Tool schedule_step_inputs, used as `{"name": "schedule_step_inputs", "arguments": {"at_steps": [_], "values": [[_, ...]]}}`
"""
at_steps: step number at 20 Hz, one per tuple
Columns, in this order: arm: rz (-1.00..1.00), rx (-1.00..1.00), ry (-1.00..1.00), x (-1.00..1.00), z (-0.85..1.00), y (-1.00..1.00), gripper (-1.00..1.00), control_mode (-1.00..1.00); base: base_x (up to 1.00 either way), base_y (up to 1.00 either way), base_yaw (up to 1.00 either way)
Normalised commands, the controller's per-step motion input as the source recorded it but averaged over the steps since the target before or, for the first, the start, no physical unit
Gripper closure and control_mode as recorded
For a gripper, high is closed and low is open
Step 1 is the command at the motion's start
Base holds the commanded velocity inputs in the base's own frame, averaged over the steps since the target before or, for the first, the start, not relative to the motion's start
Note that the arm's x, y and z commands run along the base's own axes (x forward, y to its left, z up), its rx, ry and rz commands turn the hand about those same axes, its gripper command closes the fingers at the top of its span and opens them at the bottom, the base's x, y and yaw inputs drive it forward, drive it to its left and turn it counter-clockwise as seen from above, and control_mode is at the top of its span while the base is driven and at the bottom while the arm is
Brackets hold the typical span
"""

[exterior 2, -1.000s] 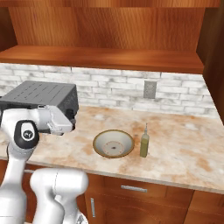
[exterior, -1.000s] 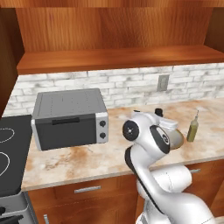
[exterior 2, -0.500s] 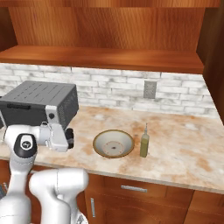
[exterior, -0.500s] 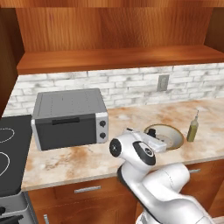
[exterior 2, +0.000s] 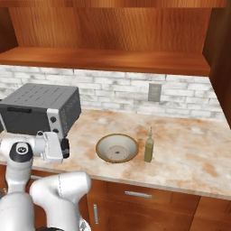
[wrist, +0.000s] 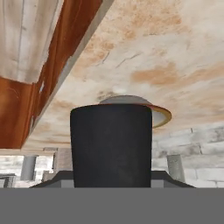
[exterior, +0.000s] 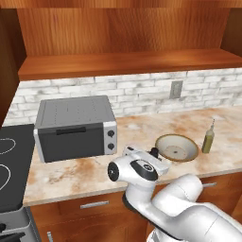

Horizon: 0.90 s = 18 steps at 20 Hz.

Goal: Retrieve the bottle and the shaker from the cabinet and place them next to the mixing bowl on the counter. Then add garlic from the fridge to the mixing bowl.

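Was closed on the shaker [wrist: 111,146]: in the hand view, stood as a wide black cylinder right between the fingers of the gripper [exterior 2: 63,148], covering the middle of the picture. Was held low above the counter [exterior: 142,127], near its front edge, not resting on it as far as could be told.

From the right base view, was found at 9 o'clock of the mixing bowl [exterior 2: 117,148], near it but apart. In the hand view, showed the grey outer side and a tan piece of rim of that bowl behind the black cylinder, at 1 o'clock of it.

Stood upright on the counter: the bottle [exterior 2: 148,149], just beside the bowl at 3 o'clock, not touching it. Lay flat on the counter: the bowl itself, with nothing seen inside.

At 10 o'clock of the bowl, was placed a grey toaster oven [exterior 2: 40,109], against the brick wall. At 12 o'clock, on that wall, a wall socket [exterior 2: 154,92]. Above all, ran the wooden shelf of the cabinet [exterior 2: 103,61]. At 9 o'clock in the left base view, appeared a black stove [exterior: 9,165].
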Motion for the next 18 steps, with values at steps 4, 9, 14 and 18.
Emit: {"name": "schedule_step_inputs", "arguments": {"at_steps": [4,9,14,18], "values": [[-0.11,0.00,-0.03,0.34,-0.63,-0.08,1.00,-1.00,0.00,0.00,0.00],[-0.07,-0.02,-0.06,0.32,-0.59,-0.17,1.00,-1.00,0.00,0.00,0.00],[0.00,-0.06,0.00,0.37,-0.16,-0.35,1.00,-1.00,0.00,0.00,0.00],[0.00,-0.04,0.00,0.27,-0.05,-0.49,1.00,-1.00,0.00,0.00,0.00]]}}
